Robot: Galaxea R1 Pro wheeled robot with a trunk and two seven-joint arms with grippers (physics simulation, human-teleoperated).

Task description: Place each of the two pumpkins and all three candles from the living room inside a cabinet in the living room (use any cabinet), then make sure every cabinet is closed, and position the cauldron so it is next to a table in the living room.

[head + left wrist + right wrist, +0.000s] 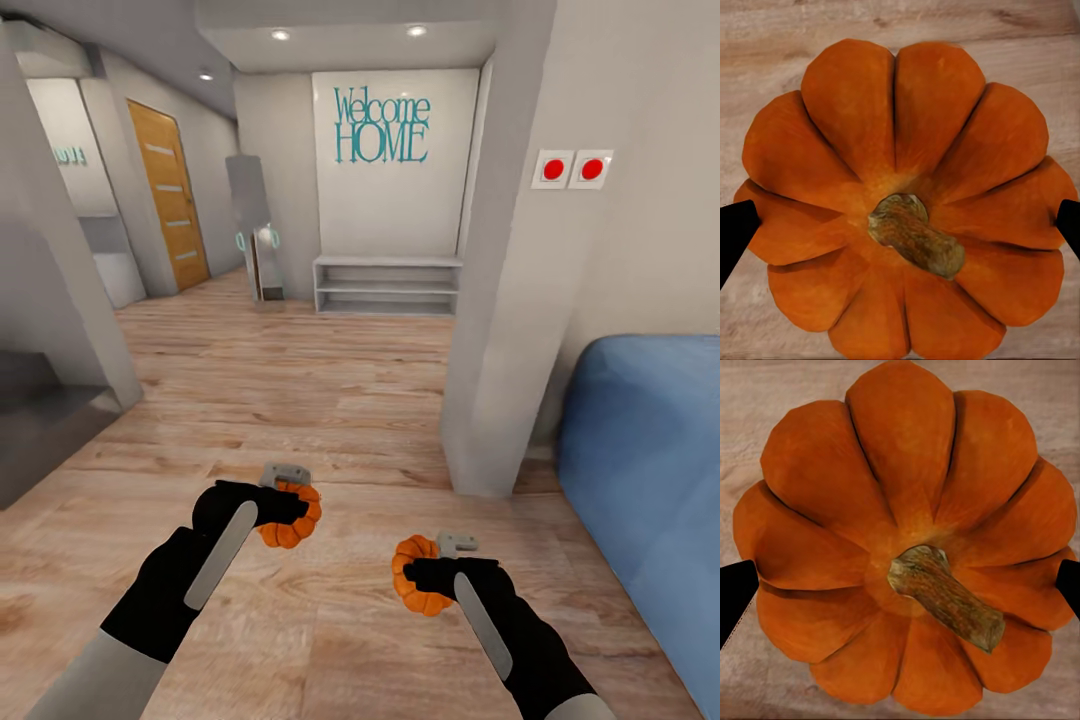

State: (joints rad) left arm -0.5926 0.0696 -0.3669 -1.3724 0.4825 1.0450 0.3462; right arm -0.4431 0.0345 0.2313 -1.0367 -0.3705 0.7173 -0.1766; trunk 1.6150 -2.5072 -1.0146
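Observation:
I carry two orange ribbed pumpkins above the wooden floor. One pumpkin (295,518) sits in my left gripper (287,505), which is shut on it; up close in the left wrist view, this pumpkin (907,150) shows its brown stem between black fingertips (735,232). The other pumpkin (417,575) is clamped in my right gripper (430,570); in the right wrist view, that pumpkin (900,495) sits stem-up between the dark fingertips (735,592). Candles, cabinet, cauldron and table are out of view.
A grey pillar (500,300) stands ahead on the right, with a blue sofa (650,470) beside it. A white open shelf unit (387,285) sits under a "Welcome HOME" wall sign. An orange door (170,195) is at far left, a dark staircase (40,410) at left.

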